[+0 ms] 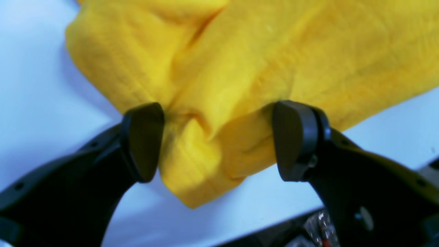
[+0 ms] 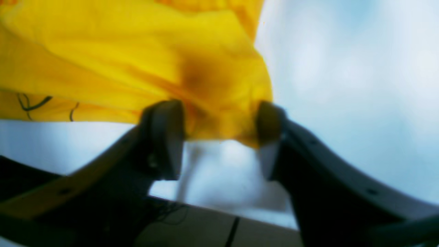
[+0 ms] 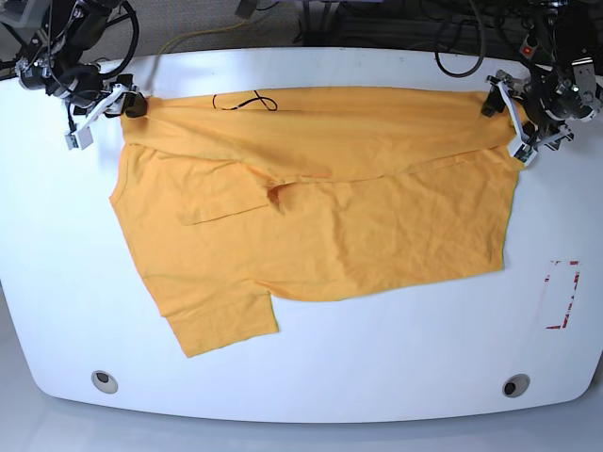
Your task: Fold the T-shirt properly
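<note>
while both my arms reached in over the far side of the white counter, the orange-yellow cotton t-shirt lay spread across it between them, wrinkled, with a long creased band running along its far edge. my left claw stood spread at one far corner of the shirt, its dark rounded fingertips on either side of a bunched tip of cloth that poked out between them. my right claw was at the opposite far corner, blurred in my wrist view; its tips were apart too, with a ruffled end of the fabric between them. i could not tell whether either one had a firm grip.

on the strip at the far edge, nearer my right claw, a few curved strokes of black lettering showed. a piece of the shirt jutted towards the near side, on the half below my right arm. two round grey discs were set in the counter near its near corners, and some thin red marks showed on its surface, well apart from the cloth.
</note>
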{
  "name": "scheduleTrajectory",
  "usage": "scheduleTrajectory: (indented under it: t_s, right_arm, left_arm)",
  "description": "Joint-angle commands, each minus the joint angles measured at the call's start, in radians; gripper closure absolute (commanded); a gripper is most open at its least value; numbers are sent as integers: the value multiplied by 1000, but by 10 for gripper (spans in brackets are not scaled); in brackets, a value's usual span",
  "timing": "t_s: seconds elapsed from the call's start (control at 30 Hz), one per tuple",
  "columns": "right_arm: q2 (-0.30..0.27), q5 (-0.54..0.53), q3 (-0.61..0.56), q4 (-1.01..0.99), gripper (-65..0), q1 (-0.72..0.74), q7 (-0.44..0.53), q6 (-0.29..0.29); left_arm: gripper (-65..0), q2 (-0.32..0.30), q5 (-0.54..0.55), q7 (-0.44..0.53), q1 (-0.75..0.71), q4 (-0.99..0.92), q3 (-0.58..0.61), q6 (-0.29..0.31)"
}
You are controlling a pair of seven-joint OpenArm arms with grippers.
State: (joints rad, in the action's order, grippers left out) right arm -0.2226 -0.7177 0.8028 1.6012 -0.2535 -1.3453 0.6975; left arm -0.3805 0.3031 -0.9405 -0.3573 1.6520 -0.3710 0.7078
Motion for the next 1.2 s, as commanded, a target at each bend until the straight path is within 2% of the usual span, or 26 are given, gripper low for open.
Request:
scheduleTrajectory:
  t_s: [0.0,0.3,0.5,0.63,0.7,0.87,1.0,1.17]
  right_arm:
    - [-48,-1,3,12,-271,0,-3,1]
    - [-171,-6,3,15,-271,-11,-4,1]
    - [-203,-33,5,44,-271,-31,-9,1]
    - [-189,-118,3,112,-271,-37,-9,1]
    - [-163,-142,-9,123,-271,-30,-9,1]
    - [-130,-141,-113,106,-306,61,-4,1]
    - [-82,-85,-182,67,-341,159,-4,1]
    - [-19,79,-251,66,-339,290,-3,1]
  left_arm:
    - [-457,-19,-52,-19,-6,-9,0,-10]
    - [-457,-39,-51,-19,-7,-11,0,-10]
    - [-457,-39,-45,-24,-6,0,0,-10]
    - [-457,-38,-43,-24,-7,58,-4,-10]
    - [-457,-33,-43,-24,-9,101,-4,-10]
    - [-458,-30,-43,-24,-7,164,-6,-10]
    - [-458,-30,-43,-24,-4,205,-6,-10]
    - [-460,-30,-43,-22,-1,207,-6,-10]
